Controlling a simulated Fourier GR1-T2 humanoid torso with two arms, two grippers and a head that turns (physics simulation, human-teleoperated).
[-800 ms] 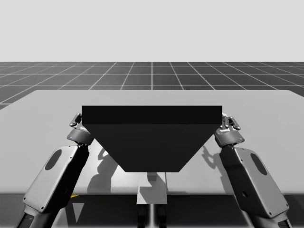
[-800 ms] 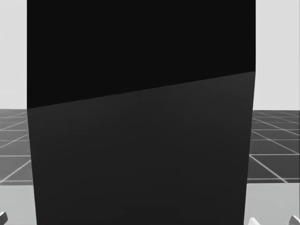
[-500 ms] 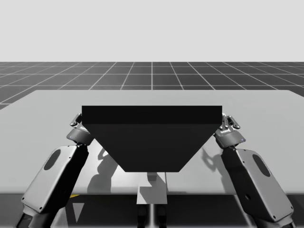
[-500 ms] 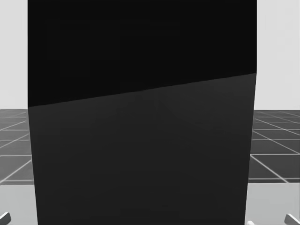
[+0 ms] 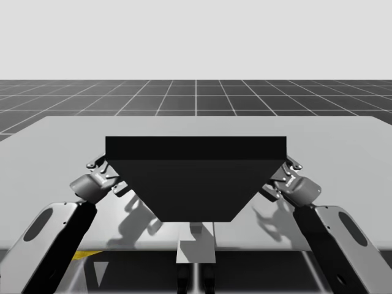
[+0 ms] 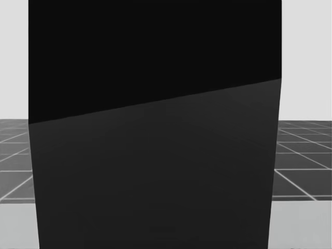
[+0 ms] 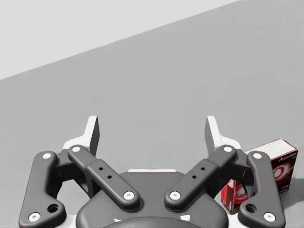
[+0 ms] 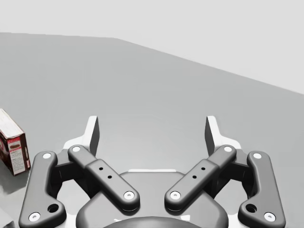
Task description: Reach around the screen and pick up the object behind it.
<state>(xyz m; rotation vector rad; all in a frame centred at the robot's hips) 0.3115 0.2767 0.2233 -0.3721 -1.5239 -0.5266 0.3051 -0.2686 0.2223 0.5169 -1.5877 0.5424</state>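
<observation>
Nearest me in the high view, my left arm (image 5: 46, 245) and my right arm (image 5: 346, 245) are cut off by the bottom edge. They rise to either end of the dark screen (image 5: 196, 177). My left gripper (image 5: 98, 165) sits at the screen's left upper corner and my right gripper (image 5: 292, 164) at its right upper corner, and the fingertips there are too small to read.

The wrist views are plainer. The left gripper (image 7: 153, 130) has its jaws spread wide over bare table, holding nothing. The right gripper (image 8: 153, 128) is the same, fully open with nothing between the fingers.

From my head, the screen (image 6: 155, 155) stands across the middle and covers the table behind it.

The red box (image 7: 280, 159) rests on the table just beside the left gripper's right finger and slightly ahead of it, apart from the fingertip. Its lower end is hidden by that finger's linkage. A broad printed face is turned towards this camera.

In the right wrist view the red box (image 8: 12, 142) sits beside the left finger, well off to the side and partly cut off by the frame. It shows a narrow printed face. With part hidden each time, I cannot tell its long axis for sure.

Beyond it, the grey table (image 5: 61, 141) runs on to a pale, plain background (image 5: 196, 95).
</observation>
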